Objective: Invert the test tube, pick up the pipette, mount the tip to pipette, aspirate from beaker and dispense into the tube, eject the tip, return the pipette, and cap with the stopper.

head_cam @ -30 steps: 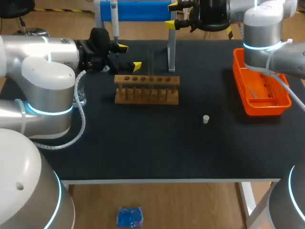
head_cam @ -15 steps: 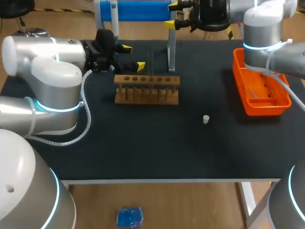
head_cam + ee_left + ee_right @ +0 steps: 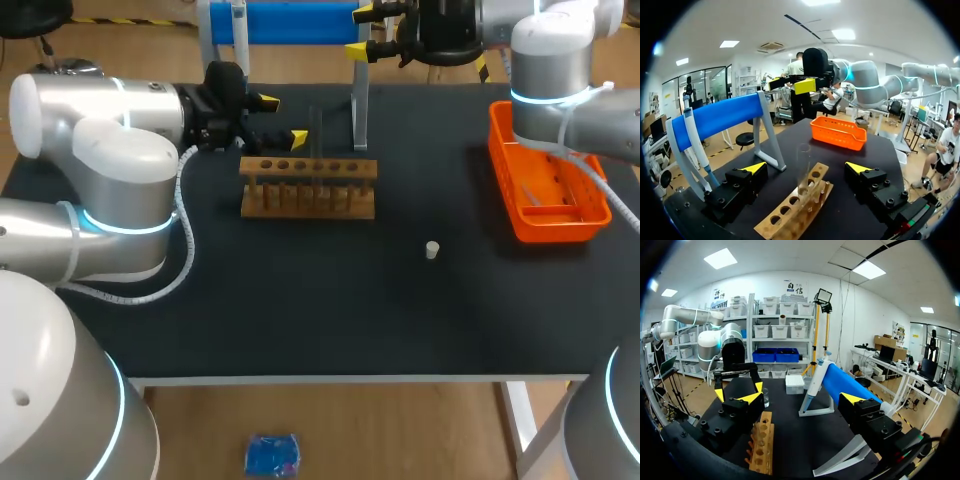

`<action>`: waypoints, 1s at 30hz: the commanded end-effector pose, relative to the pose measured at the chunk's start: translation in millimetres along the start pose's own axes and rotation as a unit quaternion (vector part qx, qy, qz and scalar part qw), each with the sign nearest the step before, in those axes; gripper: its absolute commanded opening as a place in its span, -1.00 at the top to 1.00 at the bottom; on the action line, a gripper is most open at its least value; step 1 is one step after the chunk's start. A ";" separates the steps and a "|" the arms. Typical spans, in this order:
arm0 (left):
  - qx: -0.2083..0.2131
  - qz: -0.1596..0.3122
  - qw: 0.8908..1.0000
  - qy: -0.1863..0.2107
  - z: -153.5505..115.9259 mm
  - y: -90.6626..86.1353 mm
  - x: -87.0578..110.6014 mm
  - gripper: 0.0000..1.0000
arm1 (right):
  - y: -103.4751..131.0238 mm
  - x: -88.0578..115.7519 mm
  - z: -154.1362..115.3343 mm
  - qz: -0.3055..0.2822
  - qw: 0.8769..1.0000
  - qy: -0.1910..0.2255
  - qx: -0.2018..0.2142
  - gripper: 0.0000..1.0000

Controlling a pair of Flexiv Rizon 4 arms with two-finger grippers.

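A clear test tube (image 3: 317,128) stands upright in the wooden rack (image 3: 308,186). My left gripper (image 3: 277,119) is open just left of the tube and level with its upper part. In the left wrist view the tube (image 3: 803,167) rises straight ahead between the two yellow fingertips (image 3: 754,167), touching neither. The pipette (image 3: 240,40) hangs on the blue stand (image 3: 290,22) at the table's back. My right gripper (image 3: 361,30) is open and empty above the stand's right leg; its view shows the pipette (image 3: 815,381) ahead. A small white stopper (image 3: 432,250) lies right of the rack.
An orange basket (image 3: 520,215) sits at the table's right edge under my right arm. A glass beaker (image 3: 765,396) stands by my left arm, hidden in the head view. The stand's grey leg (image 3: 360,105) rises just behind the rack.
My left arm has swung its elbow up and eased its open gripper slightly right, closer to the test tube. My right arm has stayed still.
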State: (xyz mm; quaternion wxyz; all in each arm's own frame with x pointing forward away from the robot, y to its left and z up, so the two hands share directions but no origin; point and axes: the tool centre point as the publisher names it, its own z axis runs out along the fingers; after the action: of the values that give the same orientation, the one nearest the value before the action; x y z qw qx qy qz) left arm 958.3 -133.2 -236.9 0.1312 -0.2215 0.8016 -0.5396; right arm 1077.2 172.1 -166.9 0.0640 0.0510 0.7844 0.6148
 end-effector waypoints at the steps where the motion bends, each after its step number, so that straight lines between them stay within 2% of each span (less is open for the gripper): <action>1: 0.001 0.000 1.000 -0.001 0.6 0.5 0.2 -1.00 | 0.6 -0.6 -0.7 0.000 1.000 0.001 0.002 -1.00; 6: 0.001 0.000 1.000 -0.001 0.6 0.5 0.2 -1.00 | 0.6 -0.6 -0.7 0.000 1.000 0.001 0.002 -1.00; 12: 0.001 0.000 1.000 -0.001 0.6 0.5 0.2 -1.00 | -0.9 22.9 -40.1 -0.008 0.999 -0.013 0.033 -1.00; 17: 0.001 0.000 1.000 -0.001 0.6 0.5 0.2 -1.00 | -5.1 53.4 -87.9 -0.011 0.999 -0.012 0.040 -1.00; 21: 0.001 0.000 1.000 -0.001 0.6 0.5 0.2 -1.00 | -16.3 82.0 -121.8 -0.015 0.998 -0.014 0.063 -1.00; 25: 0.001 0.000 1.000 -0.001 0.6 0.5 0.2 -1.00 | -34.7 111.2 -149.4 -0.012 0.996 -0.015 0.083 -1.00; 30: 0.001 0.000 1.000 -0.001 0.6 0.5 0.2 -1.00 | -66.1 146.5 -170.8 0.000 0.995 -0.004 0.103 -1.00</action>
State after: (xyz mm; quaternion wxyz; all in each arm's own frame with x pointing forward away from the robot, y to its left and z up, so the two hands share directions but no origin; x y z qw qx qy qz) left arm 958.4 -133.3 -237.0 0.1312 -0.2216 0.8016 -0.5395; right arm 957.1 47.3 -198.1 0.0569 0.0548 0.8435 0.5313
